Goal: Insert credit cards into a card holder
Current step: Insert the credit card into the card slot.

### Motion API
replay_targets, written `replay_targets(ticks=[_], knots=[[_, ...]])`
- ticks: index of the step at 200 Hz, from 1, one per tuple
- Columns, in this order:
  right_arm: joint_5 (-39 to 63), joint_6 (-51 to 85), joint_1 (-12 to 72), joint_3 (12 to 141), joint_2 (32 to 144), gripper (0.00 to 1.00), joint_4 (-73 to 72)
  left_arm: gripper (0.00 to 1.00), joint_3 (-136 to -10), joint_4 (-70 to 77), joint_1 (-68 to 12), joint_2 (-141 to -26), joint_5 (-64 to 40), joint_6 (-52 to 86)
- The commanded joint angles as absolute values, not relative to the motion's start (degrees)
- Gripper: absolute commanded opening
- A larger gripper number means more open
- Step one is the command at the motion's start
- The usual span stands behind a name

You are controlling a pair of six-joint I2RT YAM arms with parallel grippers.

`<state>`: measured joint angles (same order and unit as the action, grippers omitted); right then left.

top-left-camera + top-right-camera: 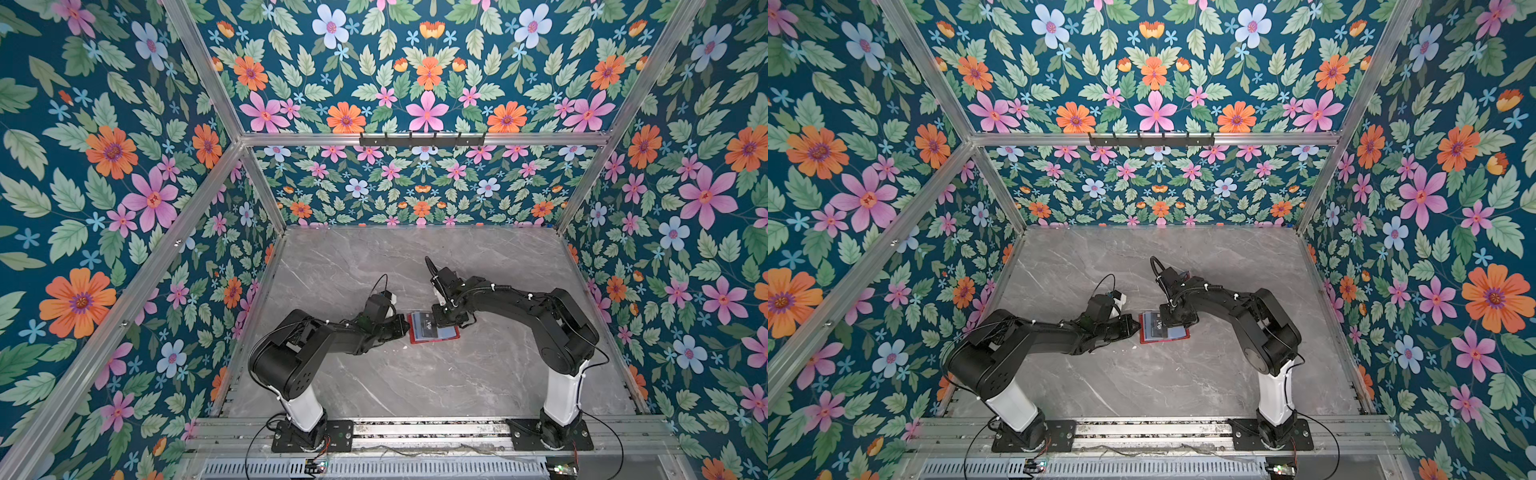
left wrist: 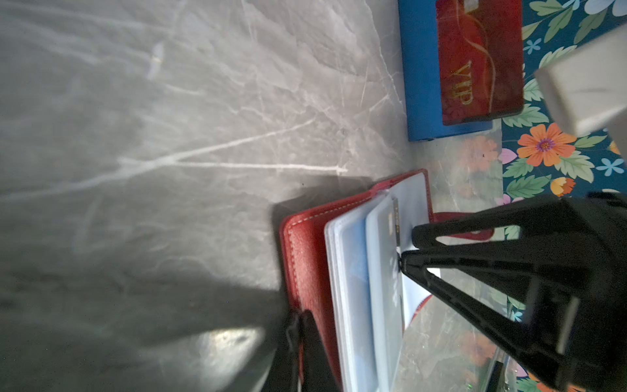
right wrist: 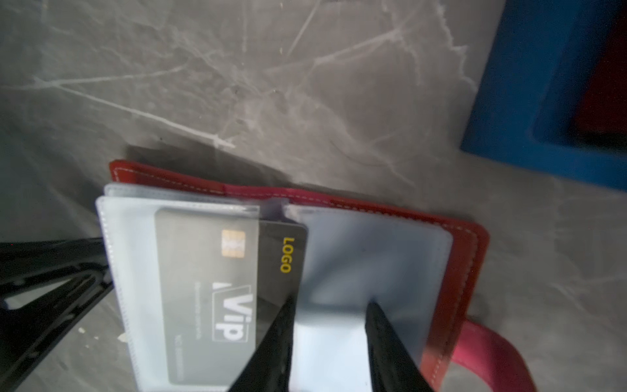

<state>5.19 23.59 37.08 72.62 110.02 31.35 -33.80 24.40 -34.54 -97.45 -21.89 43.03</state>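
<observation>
Parted black jaws of the right gripper [image 3: 330, 339] hover empty over the open red leather-like card holder [image 3: 468, 258] mid-table, just beside the dark grey plastic VIP card [image 3: 281, 247], which is mostly inside a left sleeve. The left gripper [image 2: 300, 319] is clamped on the holder's left edge, probably to steady it.

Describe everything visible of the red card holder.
The card holder is red grained leather-like material with pale stitching, lying open on the grey marble table. Clear plastic sleeves fan from its spine; one holds a dark VIP card, partly sticking out. A red tab trails from one side. The left pincer is shut on its edge; the right pincer is open above it.
</observation>
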Motion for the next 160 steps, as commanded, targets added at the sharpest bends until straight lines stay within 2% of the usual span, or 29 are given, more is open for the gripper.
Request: replay_targets(ticks=[1,43,96,160], knots=[[4.1,24.3,37.2,71.8,109.5,0.37,33.2,0.08,-33.4,16.4,-34.7,-98.0,-20.5,42.1],[2.8,26.4,37.3,71.7,106.1,0.34,33.4,0.08,-33.4,16.0,-34.7,-97.6,-20.2,42.0],[1.6,27.7,37.7,74.6,109.1,0.10,36.5,0.08,-33.3,16.2,-34.8,-97.5,-20.2,41.9],[0.3,27.8,38.8,77.1,111.0,0.07,38.1,0.08,-33.2,16.3,-34.7,-97.6,-20.3,41.7]])
